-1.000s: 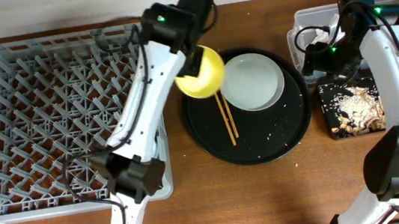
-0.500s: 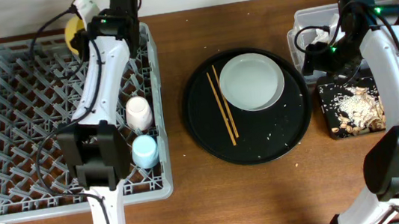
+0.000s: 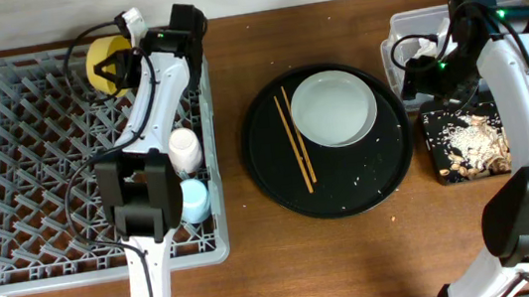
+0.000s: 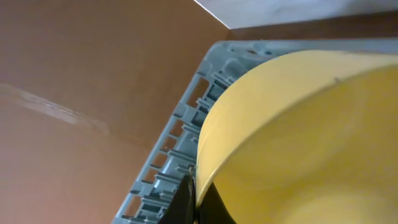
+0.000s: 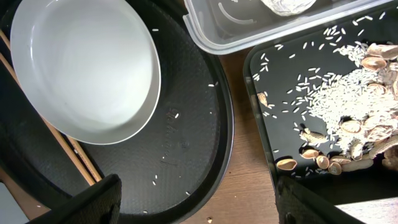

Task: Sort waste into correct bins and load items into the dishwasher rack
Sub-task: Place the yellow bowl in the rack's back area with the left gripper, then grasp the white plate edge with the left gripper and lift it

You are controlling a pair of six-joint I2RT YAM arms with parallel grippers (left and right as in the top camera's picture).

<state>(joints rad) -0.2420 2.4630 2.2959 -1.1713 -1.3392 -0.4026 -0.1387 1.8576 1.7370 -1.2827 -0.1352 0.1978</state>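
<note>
My left gripper (image 3: pixel 125 64) is shut on the rim of the yellow bowl (image 3: pixel 105 64), which sits tilted at the far edge of the grey dishwasher rack (image 3: pixel 39 184). In the left wrist view the bowl (image 4: pixel 298 137) fills the right part of the frame, its rim pinched between my fingers (image 4: pixel 196 198). A white cup (image 3: pixel 185 150) and a light-blue cup (image 3: pixel 193 199) stand in the rack's right side. The white plate (image 3: pixel 337 108) and two chopsticks (image 3: pixel 297 153) lie on the round black tray (image 3: pixel 349 189). My right gripper (image 5: pixel 199 208) is open and empty above the gap between that tray and the bins.
The clear tub (image 3: pixel 518 10) holds a crumpled white napkin (image 5: pixel 286 5). The black rectangular tray (image 5: pixel 273 124) in front of it holds rice grains and beige scraps (image 5: pixel 348 99). Stray grains dot the round tray (image 5: pixel 186 155). The plate (image 5: pixel 84 68) lies left of my right fingers.
My left arm carried the yellow bowl from above the round tray across to the rack's far edge, then lowered it slightly into the rack. The right arm has not moved.
</note>
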